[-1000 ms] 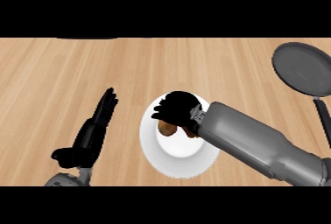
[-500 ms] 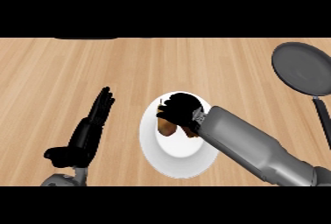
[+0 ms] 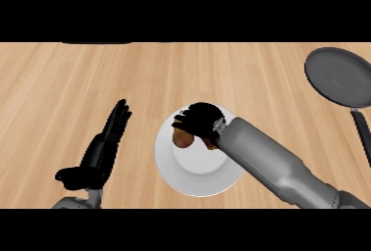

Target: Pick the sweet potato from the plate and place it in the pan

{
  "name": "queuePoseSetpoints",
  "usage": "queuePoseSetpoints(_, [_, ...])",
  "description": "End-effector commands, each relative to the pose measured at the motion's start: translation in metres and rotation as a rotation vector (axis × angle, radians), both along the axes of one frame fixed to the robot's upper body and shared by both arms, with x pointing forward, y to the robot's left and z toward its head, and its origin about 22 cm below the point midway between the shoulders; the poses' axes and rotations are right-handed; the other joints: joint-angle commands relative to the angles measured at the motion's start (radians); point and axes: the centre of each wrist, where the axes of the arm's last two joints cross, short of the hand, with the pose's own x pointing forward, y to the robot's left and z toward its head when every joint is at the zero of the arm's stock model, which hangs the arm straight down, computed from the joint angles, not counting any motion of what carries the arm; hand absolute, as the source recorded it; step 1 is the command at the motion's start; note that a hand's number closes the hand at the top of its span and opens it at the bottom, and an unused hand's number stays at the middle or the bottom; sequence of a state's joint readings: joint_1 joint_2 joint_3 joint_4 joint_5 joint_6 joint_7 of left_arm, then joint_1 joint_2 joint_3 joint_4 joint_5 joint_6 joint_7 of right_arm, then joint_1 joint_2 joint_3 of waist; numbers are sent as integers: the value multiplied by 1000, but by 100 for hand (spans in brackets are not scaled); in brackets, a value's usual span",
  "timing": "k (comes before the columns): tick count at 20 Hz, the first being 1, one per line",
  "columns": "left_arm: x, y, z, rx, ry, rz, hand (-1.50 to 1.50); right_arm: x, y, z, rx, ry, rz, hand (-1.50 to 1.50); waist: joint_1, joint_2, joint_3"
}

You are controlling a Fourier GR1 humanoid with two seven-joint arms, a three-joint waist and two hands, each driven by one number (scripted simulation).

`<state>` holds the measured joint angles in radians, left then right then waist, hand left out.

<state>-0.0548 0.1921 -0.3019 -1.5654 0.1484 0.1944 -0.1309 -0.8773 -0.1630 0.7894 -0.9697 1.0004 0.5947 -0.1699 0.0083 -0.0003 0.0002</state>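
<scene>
Now, what I see —
Right hand (image 3: 199, 119): fingers curled round sweet potato (image 3: 184, 139) over the plate (image 3: 196, 179).
Sweet potato: long axis hanging below fingers.
Left hand (image 3: 101, 147): straight, released.

Looking steeply down, all I see around me is the counter (image 3: 109, 73): light wood, grain running away from me, in long plank-like strips. Lighting is even, soft shadows only. A dark shape (image 3: 94, 43) cuts in at the far edge, upper left; can't tell what it is.
</scene>
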Motion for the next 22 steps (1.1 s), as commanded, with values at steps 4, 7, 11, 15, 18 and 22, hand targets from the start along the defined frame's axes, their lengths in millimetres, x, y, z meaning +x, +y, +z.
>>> queuePoseSetpoints(4, [-7,-8,16,-15,-12,2,0,1,0,-49,-58,-21,-47,-150,12,3,0])
queuePoseSetpoints(7, [6,6,-9,2,-3,12,0,7,-30,-55,-94,-14,-9,-150,1,4,0])
queuePoseSetpoints(11, [-4,9,-3,2,1,-20,0,7,-7,-51,-187,-18,103,150,9,3,0])
queuePoseSetpoints(15, [-10,2,-10,11,1,-7,0,10,6,-53,-178,-51,119,150,13,4,0])
queuePoseSetpoints(18, [-3,5,0,5,3,4,0,7,-2,-59,-130,-77,142,150,5,2,0])
queuePoseSetpoints(22, [4,5,14,-4,-15,4,0,19,-11,-51,-23,-126,172,150,5,2,0])
